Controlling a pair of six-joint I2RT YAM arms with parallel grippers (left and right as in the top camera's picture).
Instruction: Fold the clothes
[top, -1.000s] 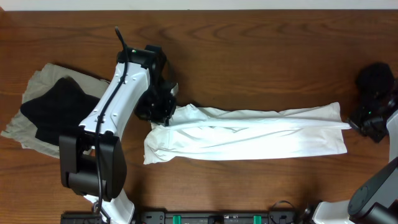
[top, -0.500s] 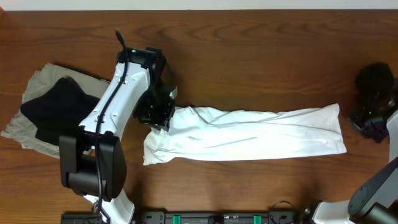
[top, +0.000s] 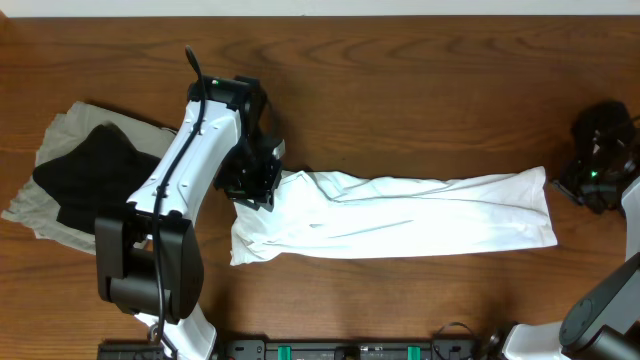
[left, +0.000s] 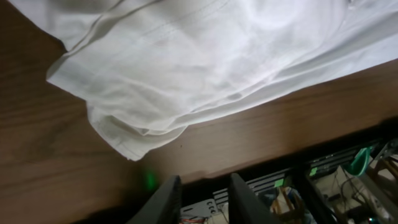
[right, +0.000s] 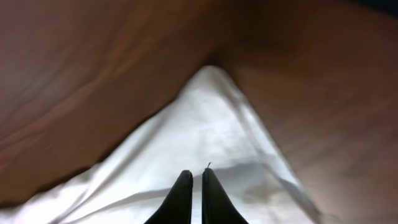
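**A:** What lies at the far left of the surface (top: 420, 90)?

**B:** A beige garment (top: 30, 215), spread out and rumpled. A black garment (top: 85, 175) is heaped on top of it. Both lie well apart from the white one.

**A:** And next along?

**B:** The left arm (top: 190, 150) reaches over the surface. The left fingers (left: 166, 198) hang above the left end of the white garment (top: 400, 215). The wrist view shows them a narrow way apart with nothing between them, and the cloth's layered hem is below.

**A:** How does the white garment lie?

**B:** It is folded into a long, wrinkled strip that runs left to right across the middle of the surface. Its left end is bunched in layers and its right end is roughly square.

**A:** And the right side?

**B:** From overhead, the right fingers (right: 181, 199) sit near the strip's right end, not touching it. The wrist view shows them drawn almost together with only a sliver between them. They grip nothing and point toward a corner of the white cloth.
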